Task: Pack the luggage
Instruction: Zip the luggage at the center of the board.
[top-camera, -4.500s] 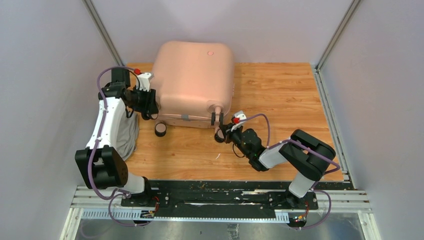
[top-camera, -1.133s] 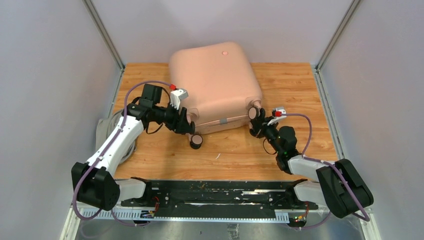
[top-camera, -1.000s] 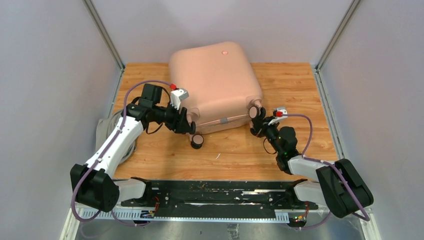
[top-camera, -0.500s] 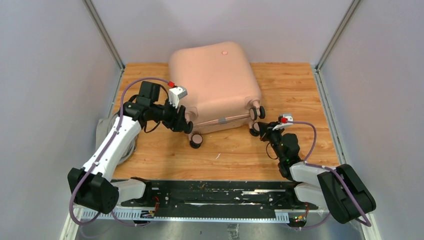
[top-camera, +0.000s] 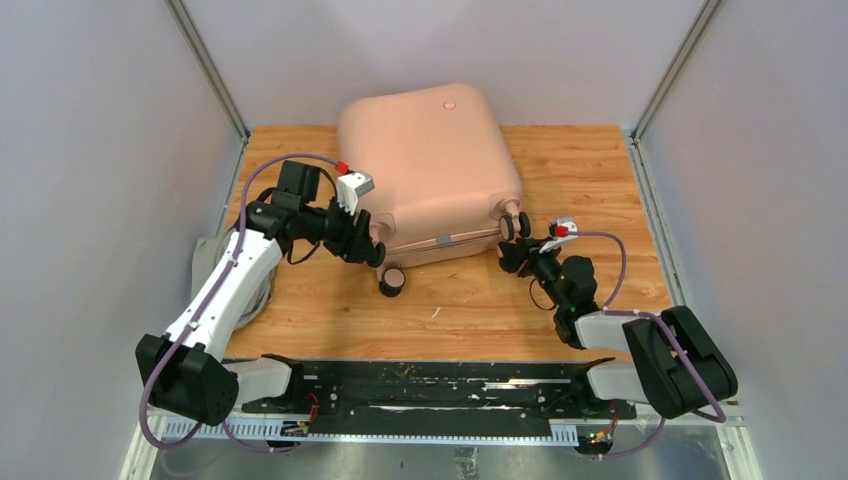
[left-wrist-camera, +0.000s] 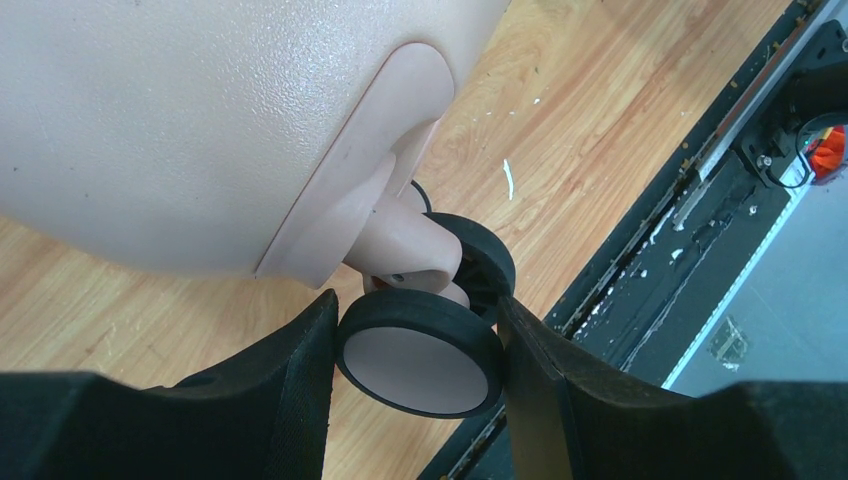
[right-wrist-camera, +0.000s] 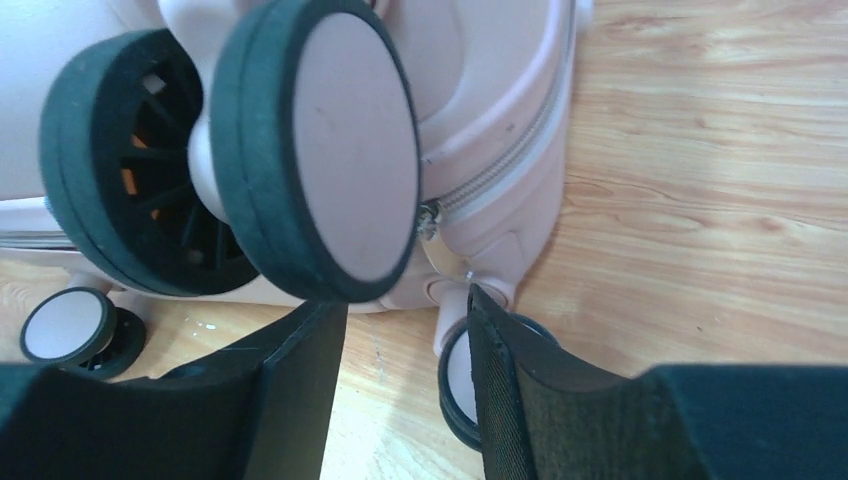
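The luggage (top-camera: 430, 165), a pale pink hard-shell suitcase, lies closed and flat at the back of the wooden table, wheels toward me. My left gripper (top-camera: 373, 249) is shut on its upper near-left wheel (left-wrist-camera: 420, 356). In the left wrist view both black pads (left-wrist-camera: 300, 395) press that wheel's rim. My right gripper (top-camera: 509, 257) stands open just below the near-right wheel (top-camera: 510, 226). In the right wrist view only bare wood shows between its fingers (right-wrist-camera: 300, 390), with that wheel (right-wrist-camera: 320, 150) above them and a lower wheel (right-wrist-camera: 455, 385) partly behind the right finger.
A grey cloth bundle (top-camera: 213, 268) lies at the table's left edge under my left arm. Another luggage wheel (top-camera: 392, 281) rests on the wood near my left gripper. Grey walls close in left, right and behind. A black rail (top-camera: 440, 385) runs along the near edge.
My right gripper has let go of the near-right wheel, opened, and dropped back a little toward me. The left gripper keeps its grip. Before that, the luggage was swung to the right.
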